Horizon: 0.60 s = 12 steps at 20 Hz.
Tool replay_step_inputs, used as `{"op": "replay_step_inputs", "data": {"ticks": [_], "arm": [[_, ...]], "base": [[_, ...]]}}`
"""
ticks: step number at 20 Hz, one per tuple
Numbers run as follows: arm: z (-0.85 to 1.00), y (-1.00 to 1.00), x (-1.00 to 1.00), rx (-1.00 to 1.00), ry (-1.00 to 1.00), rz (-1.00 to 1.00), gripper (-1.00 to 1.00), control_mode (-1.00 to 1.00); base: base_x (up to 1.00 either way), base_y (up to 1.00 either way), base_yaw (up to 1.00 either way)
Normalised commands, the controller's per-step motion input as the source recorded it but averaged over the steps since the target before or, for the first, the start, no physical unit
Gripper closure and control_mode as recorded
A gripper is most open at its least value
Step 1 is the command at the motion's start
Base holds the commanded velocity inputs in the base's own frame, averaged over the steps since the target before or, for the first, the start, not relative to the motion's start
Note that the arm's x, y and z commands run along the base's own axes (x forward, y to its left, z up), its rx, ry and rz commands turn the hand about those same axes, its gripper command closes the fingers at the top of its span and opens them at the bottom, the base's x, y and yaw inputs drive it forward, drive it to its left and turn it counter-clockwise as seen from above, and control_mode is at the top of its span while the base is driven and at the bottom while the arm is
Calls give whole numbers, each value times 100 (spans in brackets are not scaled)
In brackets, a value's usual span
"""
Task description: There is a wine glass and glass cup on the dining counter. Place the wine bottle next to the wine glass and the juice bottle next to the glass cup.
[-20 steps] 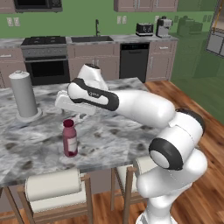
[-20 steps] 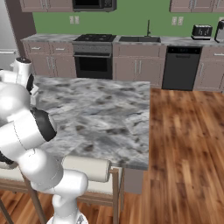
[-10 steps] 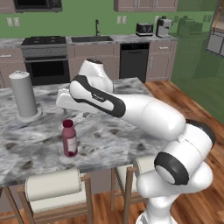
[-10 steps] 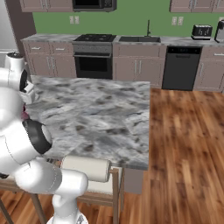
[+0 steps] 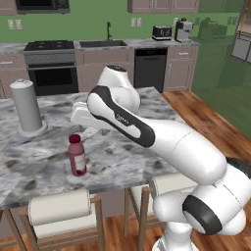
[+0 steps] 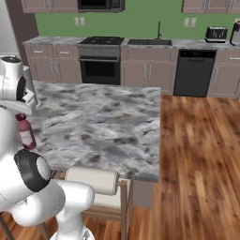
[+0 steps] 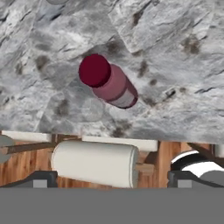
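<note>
Claw [image 7: 109, 181] spread wide, empty, above the juice bottle [image 7: 108, 82] near the counter's [image 5: 127, 152] stool-side edge; descend centred, clamp below the cap.

Marbled stone dining counter [image 5: 122, 147]; smooth matt juice bottle [image 7: 109, 83].

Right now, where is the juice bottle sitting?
The juice bottle stands upright on the dining counter near its front edge, above a cushioned stool and forward-right of the paper towel roll. In the hand view it lies below the gripper.
</note>
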Motion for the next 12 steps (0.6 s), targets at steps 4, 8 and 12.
{"op": "replay_step_inputs", "data": {"ticks": [4,8,12], "arm": [[6,-34,-49,0,0,3,-100,-100],[8,-37,-53,0,-3,6,-100,-100],[8,-35,-50,0,-2,8,-100,-100]], "base": [[0,0,0],[0,0,0],[0,0,0]]}}
